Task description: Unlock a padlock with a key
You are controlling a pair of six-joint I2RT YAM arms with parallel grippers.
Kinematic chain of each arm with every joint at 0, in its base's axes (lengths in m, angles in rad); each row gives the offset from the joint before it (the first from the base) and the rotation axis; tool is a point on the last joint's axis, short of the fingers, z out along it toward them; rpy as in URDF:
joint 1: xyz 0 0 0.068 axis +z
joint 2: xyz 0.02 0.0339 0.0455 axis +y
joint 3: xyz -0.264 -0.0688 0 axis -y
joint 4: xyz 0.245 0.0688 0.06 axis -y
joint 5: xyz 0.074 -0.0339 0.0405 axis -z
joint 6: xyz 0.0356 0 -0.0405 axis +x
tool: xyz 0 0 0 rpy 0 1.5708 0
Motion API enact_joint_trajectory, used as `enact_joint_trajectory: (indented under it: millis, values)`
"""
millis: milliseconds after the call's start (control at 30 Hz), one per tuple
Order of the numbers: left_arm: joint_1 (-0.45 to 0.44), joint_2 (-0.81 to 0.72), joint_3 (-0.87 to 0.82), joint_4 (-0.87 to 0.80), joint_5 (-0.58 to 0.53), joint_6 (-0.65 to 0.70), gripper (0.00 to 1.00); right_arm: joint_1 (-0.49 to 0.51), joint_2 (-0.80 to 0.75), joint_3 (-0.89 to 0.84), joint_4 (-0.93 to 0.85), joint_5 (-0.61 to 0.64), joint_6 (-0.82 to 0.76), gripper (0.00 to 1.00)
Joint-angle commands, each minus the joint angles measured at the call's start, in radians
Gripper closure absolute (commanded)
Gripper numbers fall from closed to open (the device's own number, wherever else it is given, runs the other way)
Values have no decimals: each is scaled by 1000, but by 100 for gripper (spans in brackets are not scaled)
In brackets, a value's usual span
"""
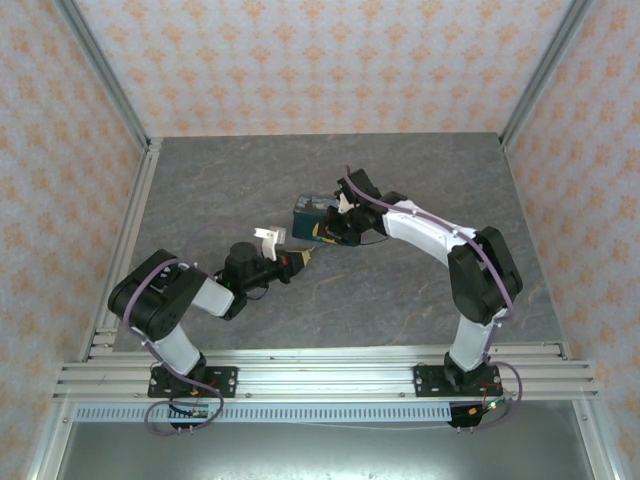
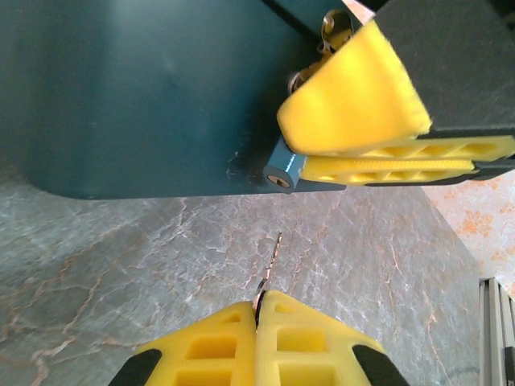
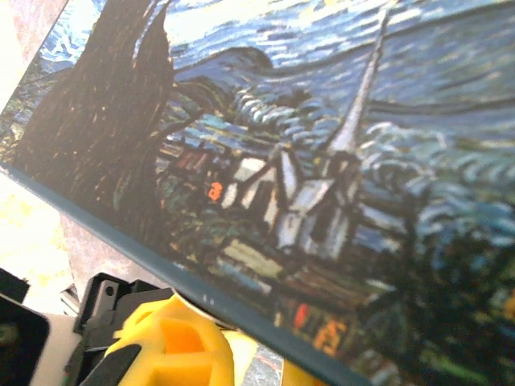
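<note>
Padlock (image 2: 286, 170) against tin (image 2: 145, 88), pinched in right hand (image 2: 296, 153), key (image 2: 272, 261) clenched in left hand (image 2: 257, 310), pointing at padlock

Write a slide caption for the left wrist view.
Left gripper points its pinched key at the keyhole of the padlock held by the right gripper, beside a dark tin.

Top camera looks down from behind — wrist cameras crowd the shared tin (image 1: 310, 216).

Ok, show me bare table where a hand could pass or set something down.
Bare table runs between the tin box and the back wall, and again between left arm and right arm, before the rail. Crowded: the centre, where the left gripper with the key faces the right gripper on the padlock.
</note>
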Motion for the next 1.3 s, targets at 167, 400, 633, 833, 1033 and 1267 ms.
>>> enact_joint_trajectory:
  millis: [167,400,633,833,1033,1267]
  values:
    - [-40,35,-5,135,-88,60,100,-28,-32,60,-21,-100,6,100]
    - [-46,-50,-27,92,-142,106,100,-43,-36,61,-38,-129,4,100]
    - [-47,-71,-7,61,-132,120,100,-43,-32,63,-29,-144,21,100]
    - [-47,-51,-4,69,-138,116,100,-42,-37,65,-32,-145,22,100]
    - [-47,-20,1,81,-134,110,100,-43,-37,64,-30,-148,29,100]
    - [-48,20,11,133,-116,81,100,-43,-38,66,-33,-152,26,100]
